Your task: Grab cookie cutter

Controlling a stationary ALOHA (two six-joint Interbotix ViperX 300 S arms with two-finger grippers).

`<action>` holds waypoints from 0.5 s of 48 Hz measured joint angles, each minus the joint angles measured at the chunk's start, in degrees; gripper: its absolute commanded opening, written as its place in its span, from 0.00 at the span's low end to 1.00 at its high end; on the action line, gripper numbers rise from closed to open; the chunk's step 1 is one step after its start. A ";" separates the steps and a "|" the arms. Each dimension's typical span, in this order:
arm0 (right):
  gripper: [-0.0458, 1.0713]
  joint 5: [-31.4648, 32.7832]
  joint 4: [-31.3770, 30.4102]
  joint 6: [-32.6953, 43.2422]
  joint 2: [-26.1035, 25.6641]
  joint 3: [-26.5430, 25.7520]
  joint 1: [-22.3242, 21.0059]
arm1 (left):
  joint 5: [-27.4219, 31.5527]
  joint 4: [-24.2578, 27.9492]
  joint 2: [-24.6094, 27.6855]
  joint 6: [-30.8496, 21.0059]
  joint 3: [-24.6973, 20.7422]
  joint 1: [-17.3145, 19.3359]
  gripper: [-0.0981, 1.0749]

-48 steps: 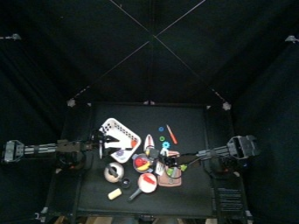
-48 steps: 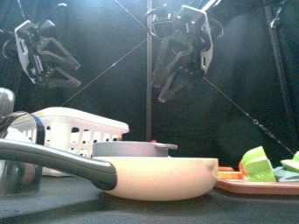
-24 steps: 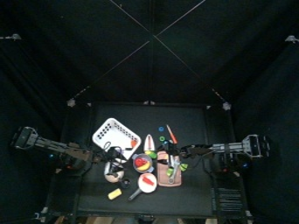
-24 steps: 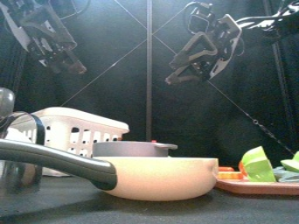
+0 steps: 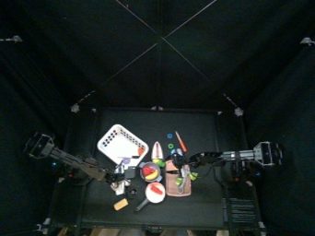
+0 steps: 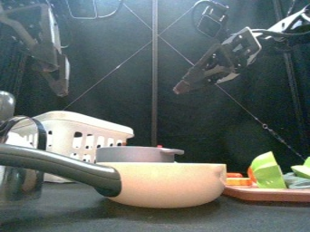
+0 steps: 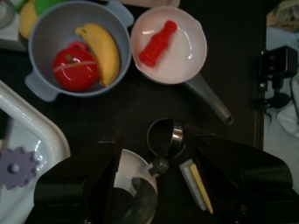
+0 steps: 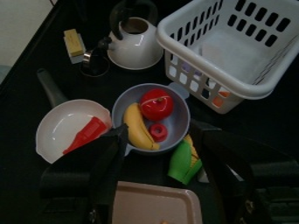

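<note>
Between the left gripper's (image 7: 158, 188) jaws nothing is held: they stand spread wide above the kettle (image 7: 138, 185), which shows in the gap far beneath them. The right gripper's (image 8: 170, 171) jaws are likewise parted and empty, hanging over the grey bowl (image 8: 119, 105) of fruit and the corn cob (image 8: 184, 163).

Outward from the left jaws, the left wrist view shows the bowl with its banana (image 7: 103, 51) and a red fruit, and the pale pan (image 7: 190, 33) holding a red toy bottle. The cookie cutter (image 7: 14, 166) appears to be the round metal ring near the middle of that view, just beside the kettle.

As a judgement, the task is at the approach step: neither arm has reached the cutter. The left arm is the nearer one. It would need to bring its jaws over the cutter, come down and close across the thin rim without nudging the kettle.

Everything sits crowded on the small black worktop (image 7: 251, 79), with a pink tray (image 8: 152, 206) near the right arm. Black curtains (image 5: 157, 55) close off all sides.
</note>
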 measured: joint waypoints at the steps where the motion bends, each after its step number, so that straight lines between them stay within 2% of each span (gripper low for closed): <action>1: 0.85 -0.09 0.18 0.09 -0.09 0.09 0.00 | 0.70 0.26 0.44 -0.35 -0.62 -0.44 0.86; 10: 0.85 0.00 0.88 0.09 -0.44 0.97 0.00 | 7.03 3.60 7.91 0.26 -5.89 -4.04 0.86; 17: 0.85 0.00 1.76 0.09 -0.44 1.14 0.00 | 13.71 4.66 14.15 0.70 -9.76 -5.01 0.86; 24: 0.85 0.00 2.02 0.09 -0.53 1.14 0.00 | 16.08 4.31 17.14 2.02 -11.60 -5.36 0.86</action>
